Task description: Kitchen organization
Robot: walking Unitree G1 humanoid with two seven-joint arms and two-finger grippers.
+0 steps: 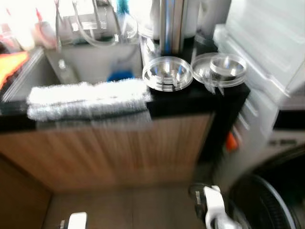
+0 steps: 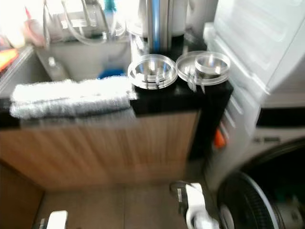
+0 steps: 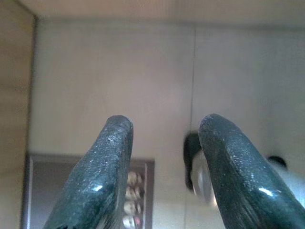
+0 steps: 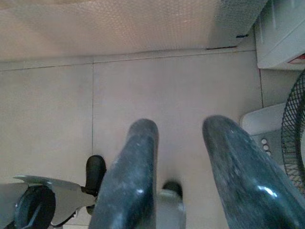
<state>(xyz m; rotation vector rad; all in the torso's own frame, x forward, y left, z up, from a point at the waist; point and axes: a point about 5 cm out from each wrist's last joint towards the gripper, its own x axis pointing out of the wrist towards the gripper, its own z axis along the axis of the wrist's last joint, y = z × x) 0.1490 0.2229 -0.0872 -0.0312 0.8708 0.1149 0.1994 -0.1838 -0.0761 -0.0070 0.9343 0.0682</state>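
On the black surface (image 1: 190, 102), right end: shiny metal dishes (image 1: 167, 73) side by side; grey towel (image 1: 88, 99) over sink's front edge. Below, tile floor (image 4: 167, 95). Left tool (image 3: 164, 157), right tool (image 4: 178, 152) parted, empty.

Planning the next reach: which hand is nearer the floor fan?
Right. The right hand hangs low beside the floor fan; the left hand hangs farther left.

The left gripper (image 3: 164, 176) hangs over a pale tiled floor (image 3: 119, 71), its two black fingers (image 3: 97, 176) spread apart with nothing between them. A wooden panel (image 3: 14, 95) borders the floor on one side. Beside one finger sits a dark, blurred object (image 3: 193, 160) (too unclear to identify).
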